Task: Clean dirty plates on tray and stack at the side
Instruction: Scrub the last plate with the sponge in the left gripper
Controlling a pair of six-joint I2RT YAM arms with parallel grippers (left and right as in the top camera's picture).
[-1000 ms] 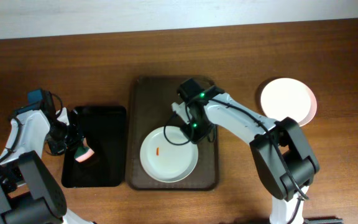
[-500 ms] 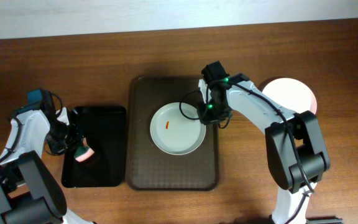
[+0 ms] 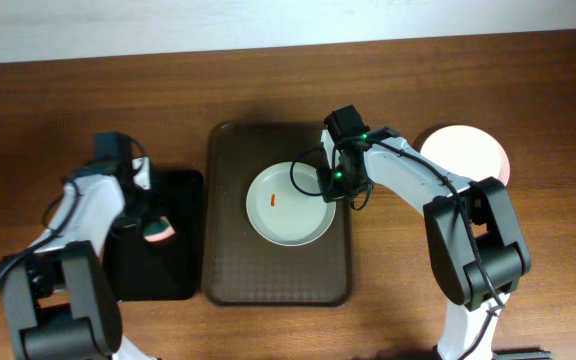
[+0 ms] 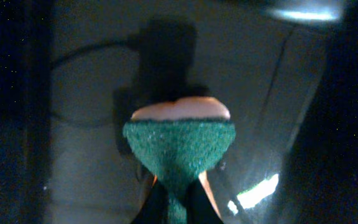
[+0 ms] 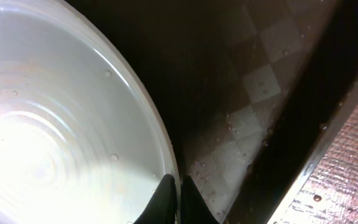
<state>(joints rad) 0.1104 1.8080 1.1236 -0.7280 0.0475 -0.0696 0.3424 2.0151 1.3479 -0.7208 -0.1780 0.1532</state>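
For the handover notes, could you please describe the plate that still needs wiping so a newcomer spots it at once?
Find the large dark brown tray mid-table. The white plate lies near its middle, rim gripped by the right tool. Unlike the plate off the tray to the right, it bears an orange-red speck.

Overhead is bright, even and sharp across the worktop point(image 3: 58, 100). Left wrist view is very dim and grainy (glare streaks only). Right wrist: plate point(image 5: 48, 118) blown out white, tray point(image 5: 260, 74) murky.
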